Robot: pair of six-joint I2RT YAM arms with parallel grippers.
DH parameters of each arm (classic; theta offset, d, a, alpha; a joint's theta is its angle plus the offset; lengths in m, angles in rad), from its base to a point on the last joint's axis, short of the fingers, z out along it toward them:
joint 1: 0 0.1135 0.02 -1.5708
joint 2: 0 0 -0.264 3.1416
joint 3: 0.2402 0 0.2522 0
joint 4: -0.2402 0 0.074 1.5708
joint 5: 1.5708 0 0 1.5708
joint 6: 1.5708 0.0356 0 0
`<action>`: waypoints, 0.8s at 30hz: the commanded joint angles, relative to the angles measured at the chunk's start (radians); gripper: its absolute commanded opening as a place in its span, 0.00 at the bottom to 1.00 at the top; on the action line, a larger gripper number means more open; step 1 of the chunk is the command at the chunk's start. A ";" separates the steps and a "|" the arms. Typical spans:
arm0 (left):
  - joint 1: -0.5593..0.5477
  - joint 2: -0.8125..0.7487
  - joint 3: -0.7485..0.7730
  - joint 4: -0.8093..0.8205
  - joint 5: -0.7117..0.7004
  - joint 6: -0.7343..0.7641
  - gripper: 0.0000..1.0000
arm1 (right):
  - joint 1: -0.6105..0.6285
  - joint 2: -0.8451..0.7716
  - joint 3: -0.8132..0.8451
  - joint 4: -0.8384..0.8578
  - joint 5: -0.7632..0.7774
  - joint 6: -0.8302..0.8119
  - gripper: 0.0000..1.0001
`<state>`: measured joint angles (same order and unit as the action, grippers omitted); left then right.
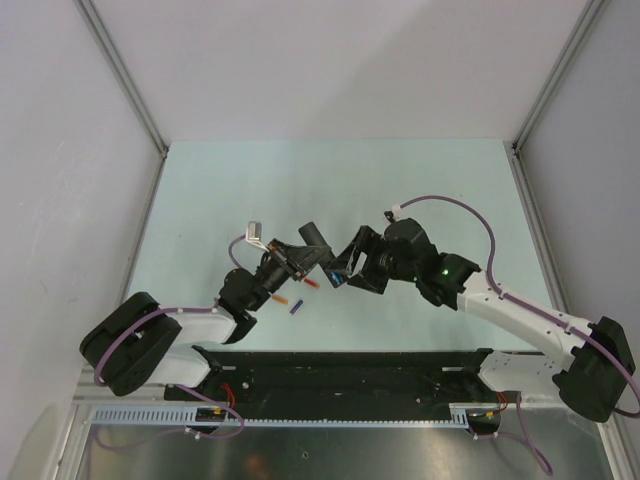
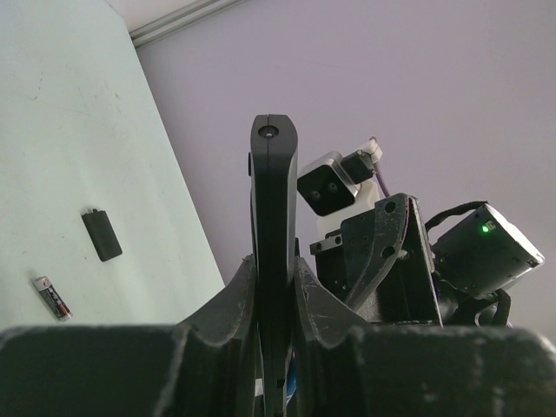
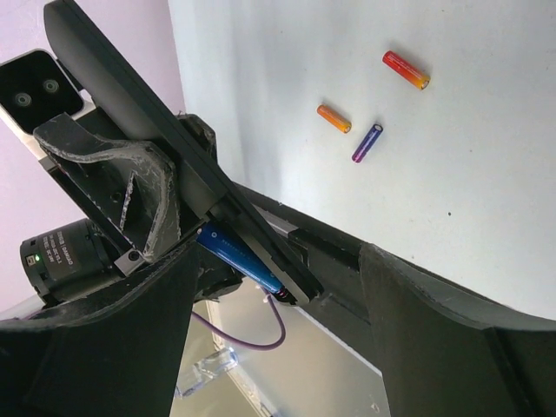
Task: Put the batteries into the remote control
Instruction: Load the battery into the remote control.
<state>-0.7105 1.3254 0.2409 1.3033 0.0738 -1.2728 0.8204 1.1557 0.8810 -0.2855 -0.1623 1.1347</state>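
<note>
Pale green surface [image 1: 420, 190], centre: the left gripper [image 2: 274, 269] is clamping the remote control [image 2: 274, 200] between its fingers, while the right gripper [image 3: 276, 287], jaws apart, is straddling a blue battery [image 3: 239, 256] lying against the remote's underside. Unheld and seemingly only half-seated, it is risking sliding free if either arm tilts. A red battery [image 3: 406, 69], orange battery [image 3: 334, 118] and purple battery [image 3: 366, 142] are lying loose toward the near edge.
</note>
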 commanded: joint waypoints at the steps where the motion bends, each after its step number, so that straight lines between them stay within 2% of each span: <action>1: 0.002 -0.031 -0.008 0.235 0.003 0.018 0.00 | -0.004 0.010 -0.001 0.051 0.012 0.020 0.79; 15: 0.002 -0.031 -0.008 0.235 0.000 0.015 0.00 | -0.007 0.019 -0.002 0.060 0.023 0.022 0.77; 24: 0.002 -0.041 -0.008 0.235 -0.005 0.020 0.00 | -0.010 0.022 -0.010 0.066 0.015 0.022 0.61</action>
<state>-0.7105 1.3186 0.2386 1.2995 0.0757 -1.2720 0.8146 1.1728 0.8806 -0.2424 -0.1547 1.1530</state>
